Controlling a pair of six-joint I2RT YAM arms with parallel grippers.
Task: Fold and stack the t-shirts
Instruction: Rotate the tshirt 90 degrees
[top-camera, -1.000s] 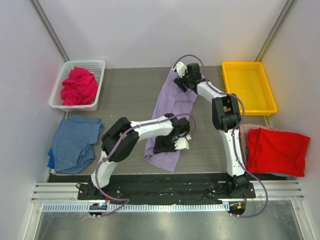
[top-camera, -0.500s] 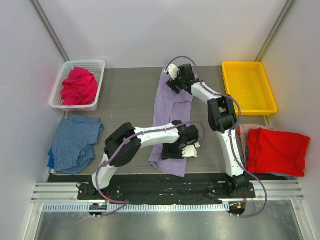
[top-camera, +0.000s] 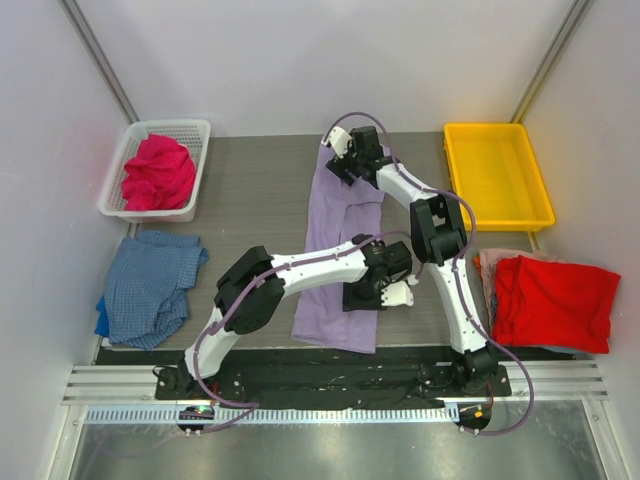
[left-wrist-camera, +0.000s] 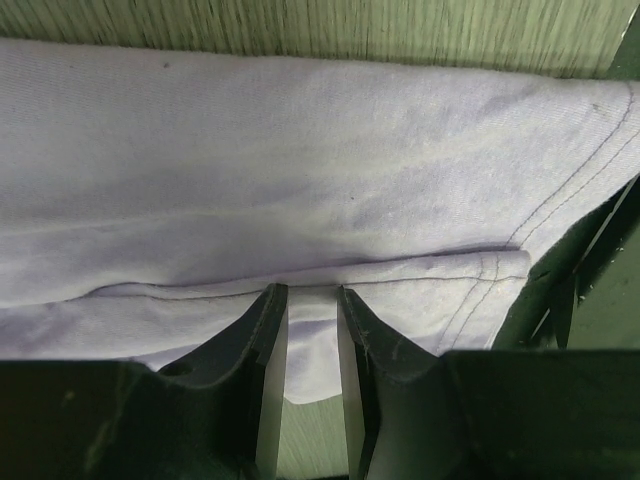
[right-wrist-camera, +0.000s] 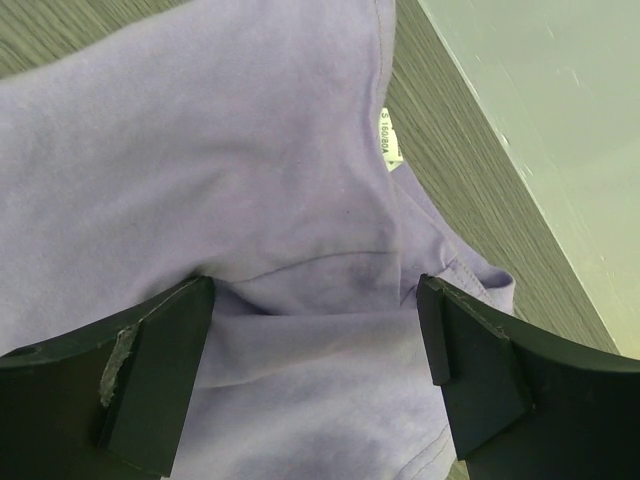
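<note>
The lavender t-shirt (top-camera: 335, 240) lies lengthwise down the middle of the table. My left gripper (top-camera: 385, 297) is at its near right corner, part open over the hem, with cloth between the jaws in the left wrist view (left-wrist-camera: 312, 300). My right gripper (top-camera: 340, 160) is at the shirt's far end, open, its jaws spread wide over the collar area (right-wrist-camera: 315, 300) near a white label (right-wrist-camera: 389, 140). The red t-shirt (top-camera: 555, 300) lies folded at the right edge. The magenta t-shirt (top-camera: 158, 172) is in the basket. The blue checked t-shirt (top-camera: 150, 285) lies crumpled at the left.
A white mesh basket (top-camera: 190, 130) stands at the far left. A yellow tray (top-camera: 497, 175) stands at the far right. White walls close in the table on three sides. The arm bases sit along the near edge.
My left gripper has moved right, pulling the shirt's near end with it. My right gripper has shifted left at the far end. The shirt now lies straighter and wider.
</note>
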